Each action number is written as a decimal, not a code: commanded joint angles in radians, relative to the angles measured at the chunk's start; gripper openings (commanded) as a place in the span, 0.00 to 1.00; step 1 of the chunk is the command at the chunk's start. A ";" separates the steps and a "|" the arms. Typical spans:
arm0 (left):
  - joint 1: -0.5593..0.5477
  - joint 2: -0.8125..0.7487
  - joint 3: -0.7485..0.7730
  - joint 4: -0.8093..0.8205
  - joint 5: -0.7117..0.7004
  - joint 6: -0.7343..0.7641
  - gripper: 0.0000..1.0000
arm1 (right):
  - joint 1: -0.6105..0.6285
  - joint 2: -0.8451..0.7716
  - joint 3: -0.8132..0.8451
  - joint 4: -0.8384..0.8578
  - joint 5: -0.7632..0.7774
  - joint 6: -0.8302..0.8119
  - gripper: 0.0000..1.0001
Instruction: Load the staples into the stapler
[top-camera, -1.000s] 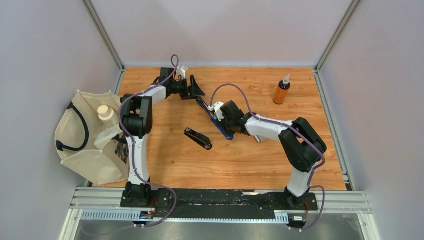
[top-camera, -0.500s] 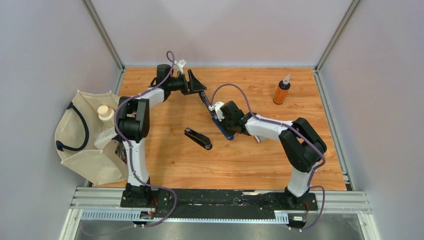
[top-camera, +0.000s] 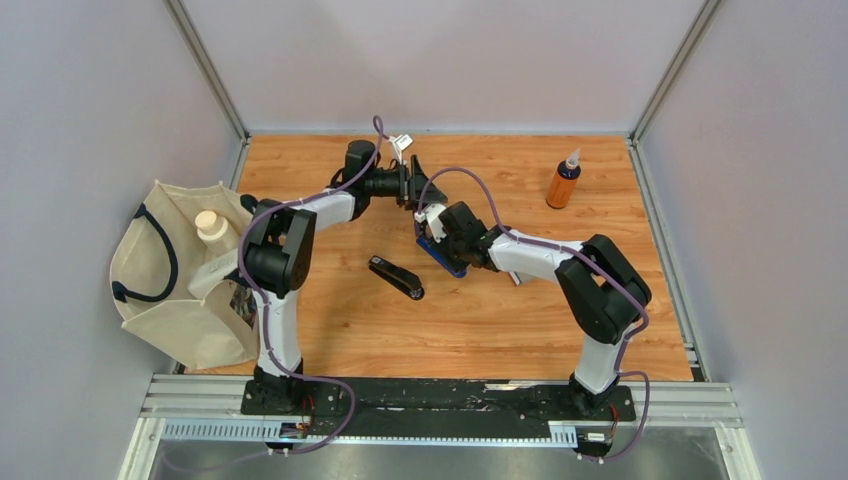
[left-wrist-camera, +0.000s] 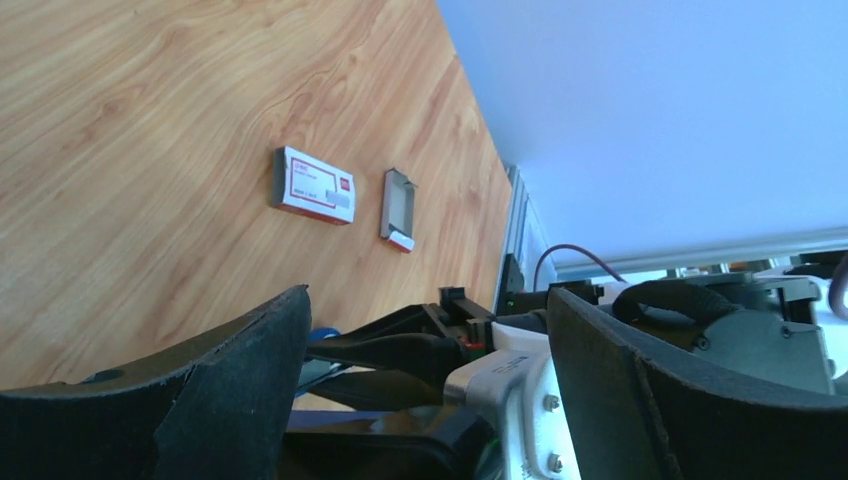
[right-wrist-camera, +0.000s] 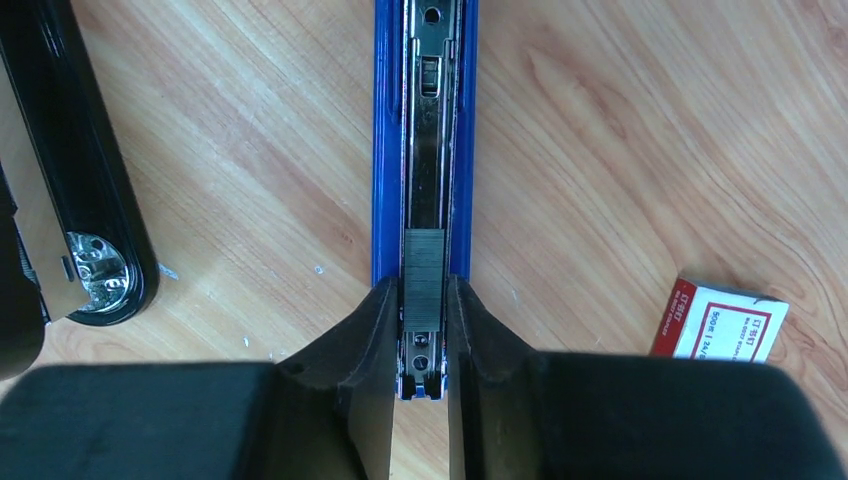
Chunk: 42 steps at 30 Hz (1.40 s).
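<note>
Since a second ago the left arm has swung rightward over the far part of the surface (top-camera: 500, 330). Its left end effector (top-camera: 408, 186) now hangs just beside the right one, jaws spread wide and holding nothing.

The right end effector (right-wrist-camera: 422, 300) is clamped on the staple strip (right-wrist-camera: 423, 262). It pinches the near end by its two long sides while the strip lies in the open channel of the blue stapler (right-wrist-camera: 424, 120).

The strip should be very light and stiff lengthwise, but smooth and brittle. A twist or a hard squeeze could snap the glued staples apart. The long sides near one end look like the right hold, leaving the rest free to slide along the rail.

It is a short silvery-grey block, finely ribbed, filling the channel's width. Its white, red-labelled staple box (right-wrist-camera: 725, 320) lies near the blue stapler, and a closed black stapler (right-wrist-camera: 85, 190) lies on the other side.
</note>
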 joint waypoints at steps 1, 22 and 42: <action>-0.002 -0.074 -0.016 0.118 0.057 -0.084 0.95 | 0.002 0.041 -0.018 0.000 -0.011 -0.015 0.19; 0.144 -0.151 -0.059 -0.082 0.078 0.077 0.95 | -0.045 -0.111 -0.227 0.319 0.049 0.004 0.20; 0.268 -0.289 -0.080 -0.578 0.086 0.466 0.95 | -0.062 -0.177 -0.188 0.197 0.007 0.021 0.46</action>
